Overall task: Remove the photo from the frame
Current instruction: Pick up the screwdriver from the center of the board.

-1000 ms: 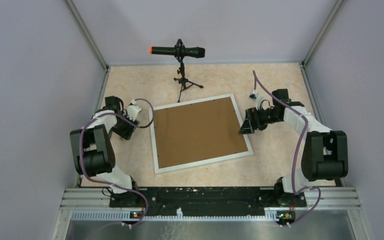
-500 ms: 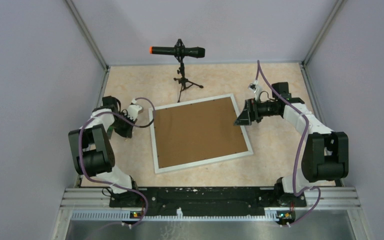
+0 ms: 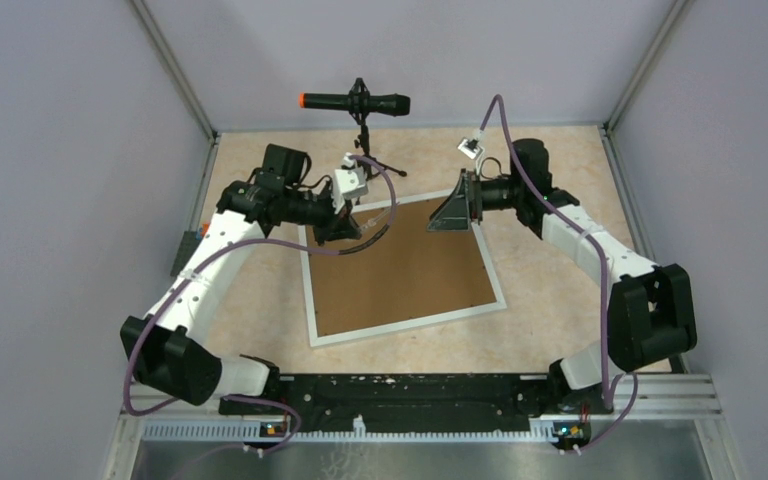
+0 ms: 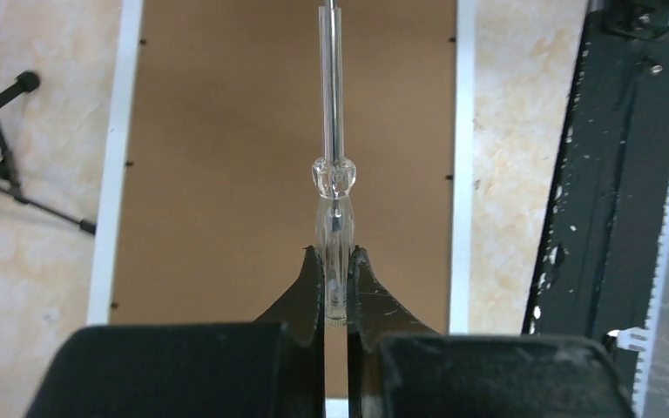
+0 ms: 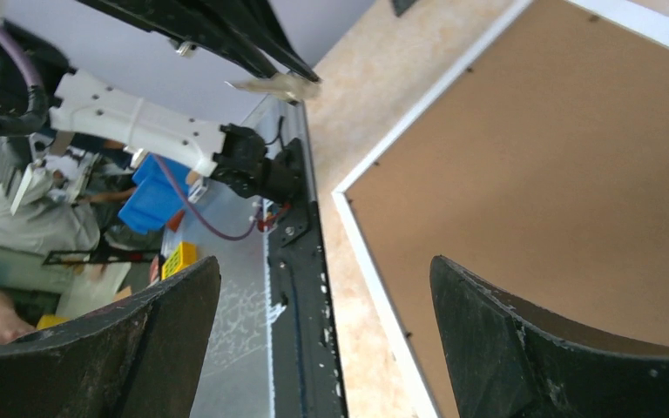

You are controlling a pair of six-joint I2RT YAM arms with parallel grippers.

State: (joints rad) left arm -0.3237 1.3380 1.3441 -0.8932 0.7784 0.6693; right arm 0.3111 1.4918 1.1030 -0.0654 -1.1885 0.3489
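Left gripper (image 4: 335,252) has swung over the frame (image 3: 410,323), pinching a clear rod (image 4: 331,87). Right gripper (image 5: 324,266) hangs spread. Backing (image 3: 400,270) on, photo hidden: removal not begun.

Pale lilac walls (image 3: 80,150) are enclosing the work cell on three sides. A beige marbled tabletop (image 3: 560,160) is lying under even, diffuse light. Aluminium corner posts (image 3: 173,68) are rising at the far corners. A black microphone (image 3: 355,102) with an orange tip is standing on a tripod stand (image 3: 363,128) near the far wall. A black base plate (image 3: 410,390) is running along the near edge.
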